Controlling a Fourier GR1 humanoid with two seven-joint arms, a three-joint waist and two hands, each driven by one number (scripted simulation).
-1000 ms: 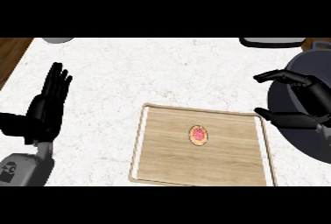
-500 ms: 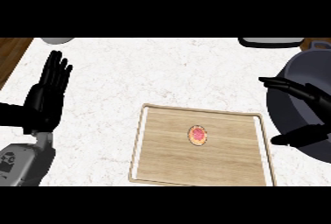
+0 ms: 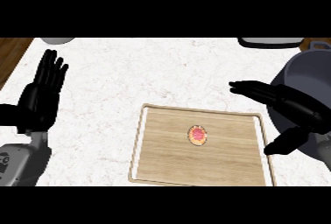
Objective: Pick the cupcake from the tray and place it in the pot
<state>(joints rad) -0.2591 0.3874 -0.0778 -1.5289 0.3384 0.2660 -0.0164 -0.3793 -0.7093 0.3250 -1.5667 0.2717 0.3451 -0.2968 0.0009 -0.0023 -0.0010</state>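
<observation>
A small cupcake (image 3: 198, 135) with pink and orange topping sits near the middle of the wooden tray (image 3: 161, 162). The dark grey pot (image 3: 304, 83) stands at the right edge, partly cut off by the frame. My right hand (image 3: 294, 107) is open, its fingers stretched leftward above the tray's far right corner and its thumb hanging down beside the tray; it overlaps the pot's left side and holds nothing. My left hand (image 3: 40, 98) rests open at the far left, fingers pointing up, well away from the tray.
The white marbled counter (image 3: 161, 74) spreads behind and left of the tray. A wooden strip (image 3: 9, 54) shows at the far left edge. A grey object (image 3: 58, 40) and a dark-rimmed object (image 3: 268, 42) peek in at the back edge.
My right hand has moved left and lower, toward the tray's right side, with its fingers stretched out. The left hand shifted slightly. The cupcake has not moved.
</observation>
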